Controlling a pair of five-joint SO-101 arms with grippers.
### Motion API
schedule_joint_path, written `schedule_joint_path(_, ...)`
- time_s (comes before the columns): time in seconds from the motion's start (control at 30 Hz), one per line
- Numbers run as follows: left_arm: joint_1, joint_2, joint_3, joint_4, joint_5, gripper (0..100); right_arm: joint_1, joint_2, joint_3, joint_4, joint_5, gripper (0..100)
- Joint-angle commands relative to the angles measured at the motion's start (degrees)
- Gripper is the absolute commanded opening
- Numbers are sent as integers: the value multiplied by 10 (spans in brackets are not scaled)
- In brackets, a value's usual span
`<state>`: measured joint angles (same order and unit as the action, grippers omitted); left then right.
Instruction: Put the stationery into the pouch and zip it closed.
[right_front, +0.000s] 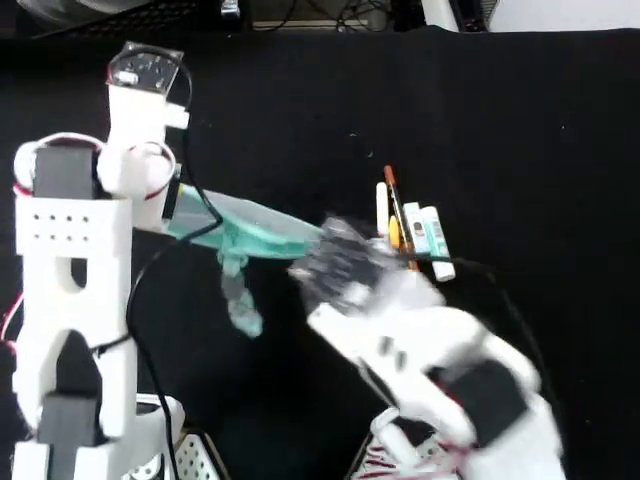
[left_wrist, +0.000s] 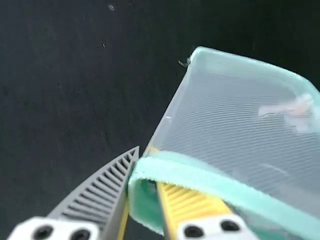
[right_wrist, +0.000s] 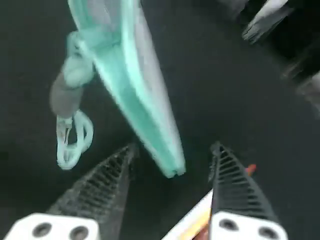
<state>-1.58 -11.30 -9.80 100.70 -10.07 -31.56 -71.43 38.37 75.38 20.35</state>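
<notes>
Left tool apparently tight on pouch rim.

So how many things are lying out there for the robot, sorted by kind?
Pouch: 1
Thin pens: 3
Thick white tubes: 2
Total: 6. The pens and tubes lie bunched together, so another could be hidden among them.
</notes>
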Motion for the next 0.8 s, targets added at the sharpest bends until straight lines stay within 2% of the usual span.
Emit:
schedule_joint_path(0.0, 4, 60, -12, 0, 0, 30, 131, -23, -37, 15, 17, 215)
schedule_joint_path(0.03, 5, 64, -11, 0, 0, 30, 158, -19, -21, 14, 17, 215)
schedule_joint_path(0.13, 9, 66, -17, 0, 0, 30, 163, 1, 54, -13, 16, 218)
schedule_joint_path(0.4, 6, 75, -83, -25, 1, 30, 193, 55, 189, -219, -35, 217)
schedule_joint_path(0.6, 8, 66, -124, 1, 40, 29, 273, 77, 193, -238, -47, 216)
schedule_joint_path(0.77, -15, 18, -128, 2, 47, 29, 287, 75, 198, -233, -42, 217)
